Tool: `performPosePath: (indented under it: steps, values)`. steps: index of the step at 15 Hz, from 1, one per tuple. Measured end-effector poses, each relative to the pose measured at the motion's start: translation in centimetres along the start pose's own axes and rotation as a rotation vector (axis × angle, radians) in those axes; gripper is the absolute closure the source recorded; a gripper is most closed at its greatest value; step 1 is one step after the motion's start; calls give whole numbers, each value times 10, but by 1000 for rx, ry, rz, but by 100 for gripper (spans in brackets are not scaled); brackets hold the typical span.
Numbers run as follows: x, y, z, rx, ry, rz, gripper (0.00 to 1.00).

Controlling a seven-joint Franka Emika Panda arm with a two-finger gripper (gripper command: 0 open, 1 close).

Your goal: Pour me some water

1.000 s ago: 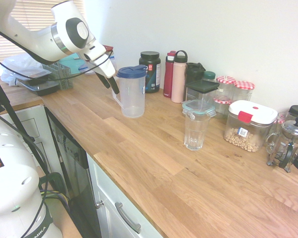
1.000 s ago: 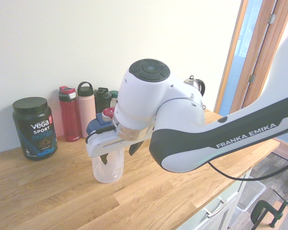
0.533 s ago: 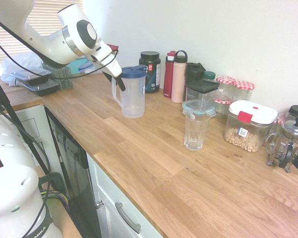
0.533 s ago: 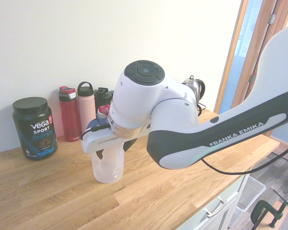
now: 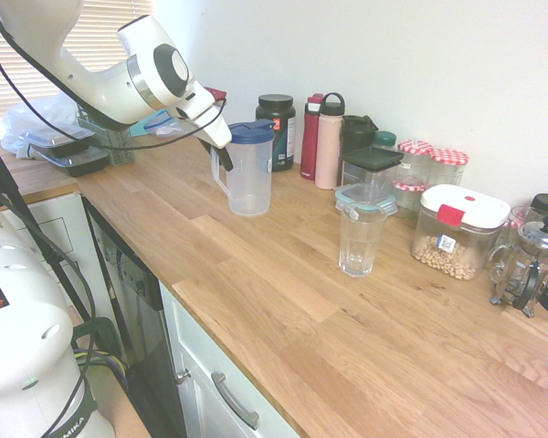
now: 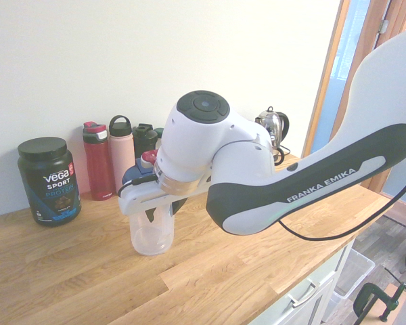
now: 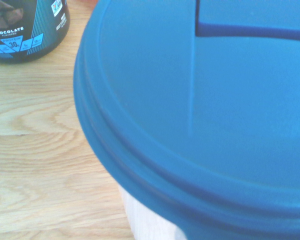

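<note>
A clear plastic pitcher (image 5: 251, 178) with a blue lid stands on the wooden counter (image 5: 283, 301) near the wall. My gripper (image 5: 224, 157) is at its handle, on the side away from the bottles, and the second exterior view also has the gripper (image 6: 159, 211) against the pitcher (image 6: 152, 237). The gripper is still partly open and closing on the handle. The blue lid (image 7: 215, 125) fills the wrist view. An empty clear glass (image 5: 360, 239) stands upright further along the counter, apart from the pitcher.
Behind the pitcher stand a black protein tub (image 5: 276, 130), a red bottle (image 5: 310, 137) and a pink bottle (image 5: 329, 141). Lidded containers (image 5: 457, 228) and a French press (image 5: 530, 265) sit past the glass. Trays (image 5: 68, 151) lie at the counter's far end.
The gripper has moved in to the pitcher's handle, and the gap at the handle has narrowed. The pitcher has shifted slightly toward the bottles.
</note>
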State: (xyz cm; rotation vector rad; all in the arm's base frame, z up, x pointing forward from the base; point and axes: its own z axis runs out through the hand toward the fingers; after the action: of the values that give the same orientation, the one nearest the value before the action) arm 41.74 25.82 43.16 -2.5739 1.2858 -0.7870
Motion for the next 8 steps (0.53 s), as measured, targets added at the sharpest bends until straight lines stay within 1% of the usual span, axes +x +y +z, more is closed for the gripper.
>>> performPosePath:
  steps: [8]
  values:
    - [8,2,2,0,2,12,100]
